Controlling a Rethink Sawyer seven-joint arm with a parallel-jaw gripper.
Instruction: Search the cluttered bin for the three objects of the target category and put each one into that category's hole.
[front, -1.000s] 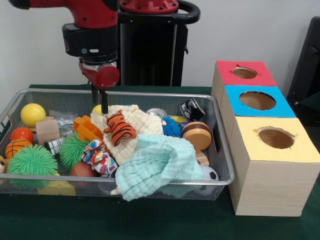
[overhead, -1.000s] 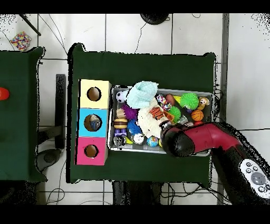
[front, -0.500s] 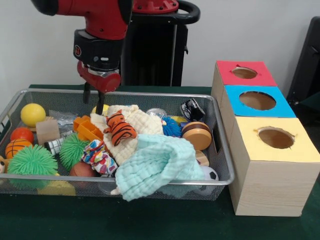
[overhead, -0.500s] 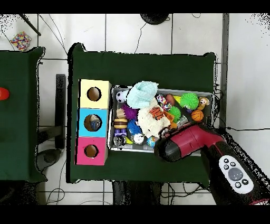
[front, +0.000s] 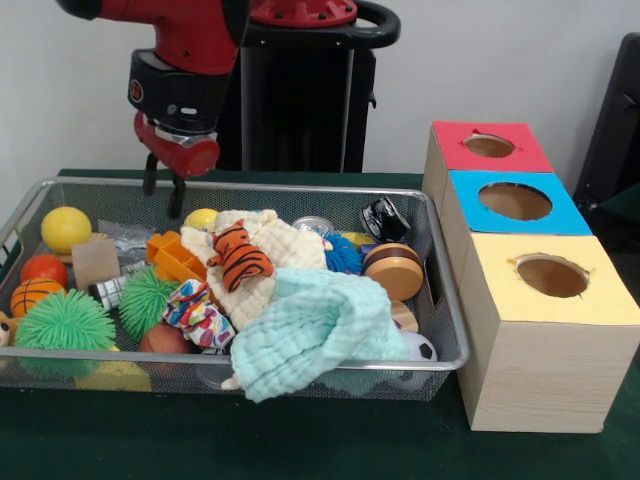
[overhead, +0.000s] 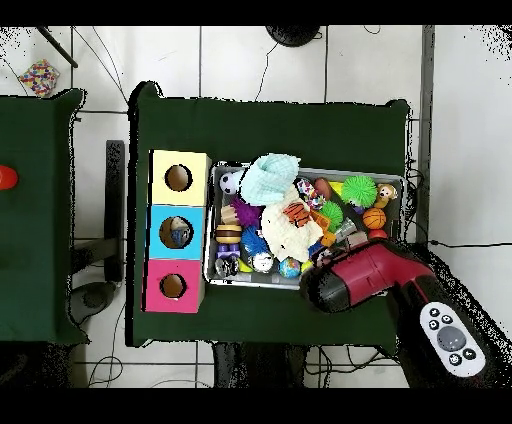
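Observation:
A wire mesh bin holds a clutter of toys: a yellow ball, a smaller yellow ball, a striped tiger toy on a cream cloth, a mint cloth, green spiky balls, an orange block and a wooden yo-yo. My gripper hangs over the bin's back left rim, open and empty, just left of the small yellow ball. In the overhead view the arm's red head covers the gripper at the bin.
Beside the bin stand three wooden boxes with round holes in coloured tops: red, blue and yellow. The overhead view shows the same boxes on the bin's left. A black stand rises behind the bin.
My gripper has kept about the same height by the small yellow ball and shifted left toward the bin's back rim. It carries nothing. The toys lie as before.

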